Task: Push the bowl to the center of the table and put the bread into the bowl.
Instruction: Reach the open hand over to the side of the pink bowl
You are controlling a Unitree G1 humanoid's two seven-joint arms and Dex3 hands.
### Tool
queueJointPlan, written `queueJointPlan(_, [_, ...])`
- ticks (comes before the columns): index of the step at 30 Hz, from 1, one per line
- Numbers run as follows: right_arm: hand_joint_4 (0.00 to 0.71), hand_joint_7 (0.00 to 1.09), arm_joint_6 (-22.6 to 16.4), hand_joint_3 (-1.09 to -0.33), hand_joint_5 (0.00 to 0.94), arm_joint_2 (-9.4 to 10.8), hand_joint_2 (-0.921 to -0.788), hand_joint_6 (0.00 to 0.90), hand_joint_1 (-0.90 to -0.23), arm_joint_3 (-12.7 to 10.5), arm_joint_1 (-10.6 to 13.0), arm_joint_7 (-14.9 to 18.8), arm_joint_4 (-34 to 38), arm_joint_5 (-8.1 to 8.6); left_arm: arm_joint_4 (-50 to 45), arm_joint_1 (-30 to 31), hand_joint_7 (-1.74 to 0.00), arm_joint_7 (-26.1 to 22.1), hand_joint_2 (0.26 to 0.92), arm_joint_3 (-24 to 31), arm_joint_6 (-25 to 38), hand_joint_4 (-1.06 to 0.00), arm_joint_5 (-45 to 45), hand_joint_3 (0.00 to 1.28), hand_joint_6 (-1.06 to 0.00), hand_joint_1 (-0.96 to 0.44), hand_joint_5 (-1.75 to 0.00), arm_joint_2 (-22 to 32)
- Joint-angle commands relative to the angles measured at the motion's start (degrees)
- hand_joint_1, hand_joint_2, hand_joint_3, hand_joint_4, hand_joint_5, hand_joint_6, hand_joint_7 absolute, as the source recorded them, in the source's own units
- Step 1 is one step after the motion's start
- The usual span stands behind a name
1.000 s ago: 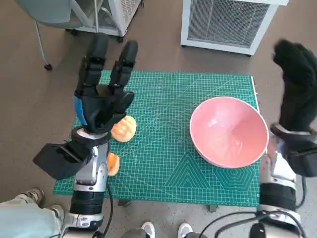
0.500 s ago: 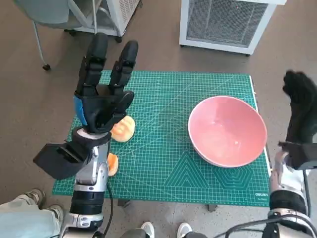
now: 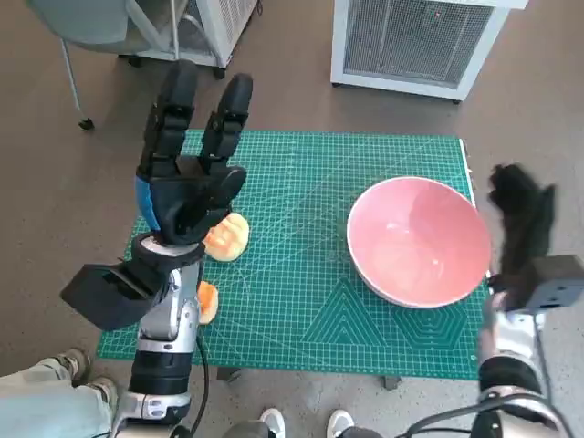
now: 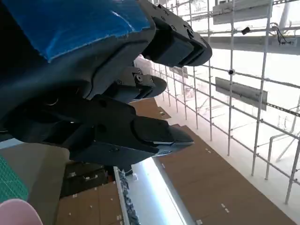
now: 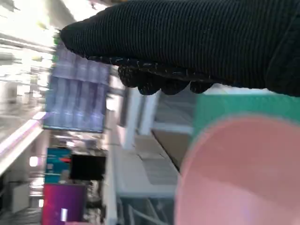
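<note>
A large pink bowl (image 3: 418, 239) sits on the right part of the green cutting mat (image 3: 301, 274); its rim (image 5: 225, 173) also fills part of the right wrist view. The bread (image 3: 227, 236), a pale orange roll, lies on the mat's left part. My left hand (image 3: 187, 169) is raised above the bread with its fingers (image 4: 140, 129) spread, holding nothing. My gloved right hand (image 3: 520, 228) hangs just off the bowl's right rim, blurred, fingers loosely extended and empty. I cannot tell whether it touches the bowl.
A second orange piece (image 3: 208, 301) lies near the mat's front left edge beside my left forearm. A white wire cabinet (image 3: 415, 41) stands beyond the table, a chair (image 3: 100, 27) at the far left. A person's shoes (image 3: 301, 424) show below the table's front edge.
My right hand has come down and inward from high at the right edge to beside the bowl's right rim. The bowl has not moved. The left hand and the bread have stayed put.
</note>
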Motion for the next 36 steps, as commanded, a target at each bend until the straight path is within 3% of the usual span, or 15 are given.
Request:
queueJointPlan(1, [0.232, 0.55, 3.2, -0.867, 0.005, 2.4, -0.921, 0.007, -0.61, 0.5, 1.0, 1.4, 1.6, 0.37, -0.7, 0.3, -0.01, 0.1, 0.921, 0.1, 0.4, -0.48, 0.1, 0.16, -0.49, -0.01, 0.0, 0.5])
queueJointPlan(10, [0.231, 0.54, 5.6, -0.858, 0.003, 5.6, -0.921, 0.022, -0.616, 1.5, -0.5, 3.3, 1.5, 0.26, -0.9, 0.2, -0.01, 0.1, 0.921, 0.1, 0.6, -0.48, 0.2, 0.15, -0.49, -0.01, 0.0, 0.9])
queueJointPlan(21, [0.246, 0.47, 7.6, -0.836, 0.004, 6.9, -0.921, 0.067, -0.649, 2.6, -3.8, 3.7, 2.8, -0.47, -1.3, 0.5, -0.01, -0.2, 0.921, 0.2, 0.8, -0.48, 0.1, 0.15, -0.49, -0.03, 0.0, 1.6])
queueJointPlan(36, [0.271, 0.43, 10.0, -0.819, 0.012, 9.7, -0.921, 0.082, -0.669, 2.1, -9.4, 4.2, 4.2, 0.35, -1.4, 0.6, -0.01, 0.0, 0.921, 0.3, 1.0, -0.47, 0.2, 0.15, -0.49, -0.04, 0.0, 2.2])
